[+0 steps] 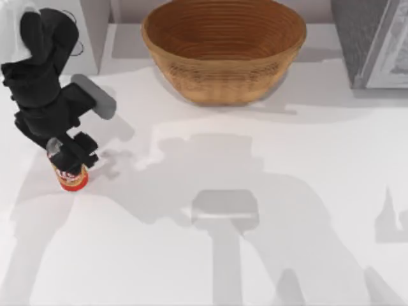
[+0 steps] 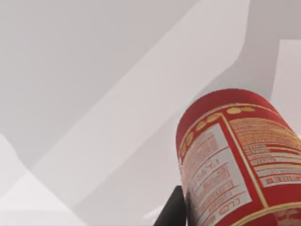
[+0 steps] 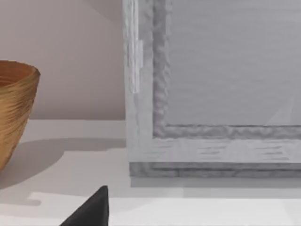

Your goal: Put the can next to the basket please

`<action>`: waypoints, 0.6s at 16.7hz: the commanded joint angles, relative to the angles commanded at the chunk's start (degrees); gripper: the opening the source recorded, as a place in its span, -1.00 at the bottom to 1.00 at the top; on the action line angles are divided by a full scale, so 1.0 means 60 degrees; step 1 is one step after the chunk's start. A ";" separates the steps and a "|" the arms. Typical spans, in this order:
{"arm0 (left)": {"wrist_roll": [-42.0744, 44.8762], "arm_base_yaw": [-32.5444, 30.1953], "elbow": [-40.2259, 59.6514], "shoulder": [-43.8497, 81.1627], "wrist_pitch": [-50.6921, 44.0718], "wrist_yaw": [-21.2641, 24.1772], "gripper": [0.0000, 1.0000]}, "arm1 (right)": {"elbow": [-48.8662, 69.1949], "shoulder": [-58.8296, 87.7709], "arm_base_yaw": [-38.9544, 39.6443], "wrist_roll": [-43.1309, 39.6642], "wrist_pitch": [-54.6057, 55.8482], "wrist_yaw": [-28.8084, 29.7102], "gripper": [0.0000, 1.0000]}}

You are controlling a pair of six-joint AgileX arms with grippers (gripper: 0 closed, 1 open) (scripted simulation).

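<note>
Left gripper (image 1: 71, 160) pinches the can (image 1: 72, 176) at near left, ready to carry it toward the far basket (image 1: 223, 51); right pincer state: cannot tell

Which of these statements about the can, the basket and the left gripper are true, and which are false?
1. The can stands at the table's left side, far from the basket. True.
2. The can lies inside the basket. False: it is on the white table, apart from the basket.
3. The left gripper is at the can. True.
4. The basket is tipped on its side. False: it sits upright, opening upward, at the table's far edge.
5. The can is blue. False: it is red.
</note>
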 joint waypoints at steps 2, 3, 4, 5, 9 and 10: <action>0.0000 0.0000 0.0000 0.0000 0.0000 0.0000 -0.66 | 0.0000 0.0000 0.0000 0.0000 0.0000 0.0000 1.00; 0.0000 0.0000 0.0000 0.0000 0.0000 0.0000 -0.81 | 0.0000 0.0000 0.0000 0.0000 0.0000 0.0000 1.00; 0.0000 0.0000 0.0000 0.0000 0.0000 0.0000 -0.96 | 0.0000 0.0000 0.0000 0.0000 0.0000 0.0000 1.00; 0.0000 0.0000 0.0000 0.0000 0.0000 0.0000 -1.00 | 0.0000 0.0000 0.0000 0.0000 0.0000 0.0000 1.00; 0.0000 0.0000 0.0000 0.0000 0.0000 0.0000 -1.00 | 0.0000 0.0000 0.0000 0.0000 0.0000 0.0000 1.00; 0.0000 0.0000 0.0000 0.0000 0.0000 0.0000 -1.00 | 0.0000 0.0000 0.0000 0.0000 0.0000 0.0000 1.00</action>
